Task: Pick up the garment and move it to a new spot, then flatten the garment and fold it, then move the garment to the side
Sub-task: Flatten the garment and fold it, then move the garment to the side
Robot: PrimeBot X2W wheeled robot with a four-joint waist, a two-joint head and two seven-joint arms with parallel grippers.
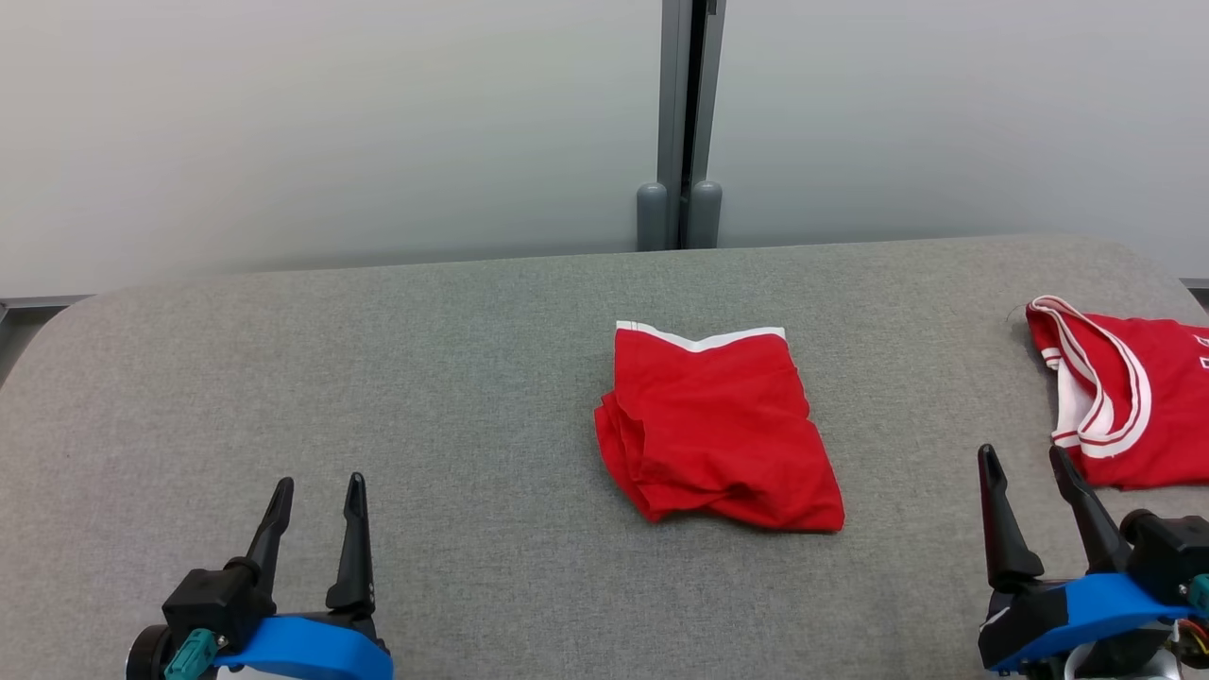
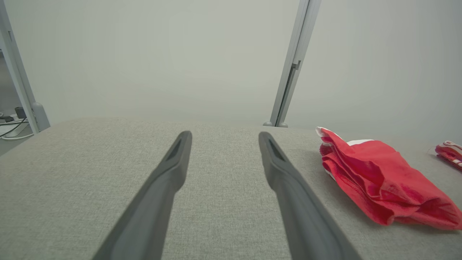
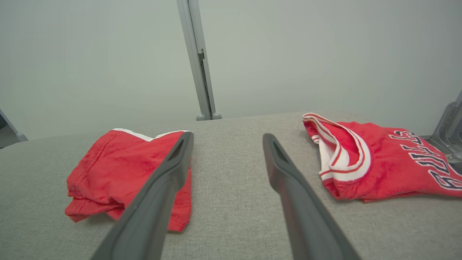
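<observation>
Two red pieces lie on the grey counter [image 1: 378,378]. The folded red garment [image 1: 718,430] sits near the middle with white trim along its far edge, and a red jersey [image 1: 1129,401] lies well apart from it at the counter's right end. The left end effector [image 1: 319,482] hovers at the near left, its two dark fingers spread with nothing between them. The right end effector [image 1: 1023,453] at the near right is likewise spread and empty, its tips just beside the jersey's near edge. The head view cuts the jersey off at the frame edge, while the right wrist view takes in dark, white-outlined lettering across it and the striped white-and-red neckline. The left wrist view catches the garment from the side, with its stacked layers bunched at the fold, and cables [image 2: 11,124] on the floor past the counter's left end. A grey post [image 1: 680,123] stands upright behind the counter against the pale wall.
</observation>
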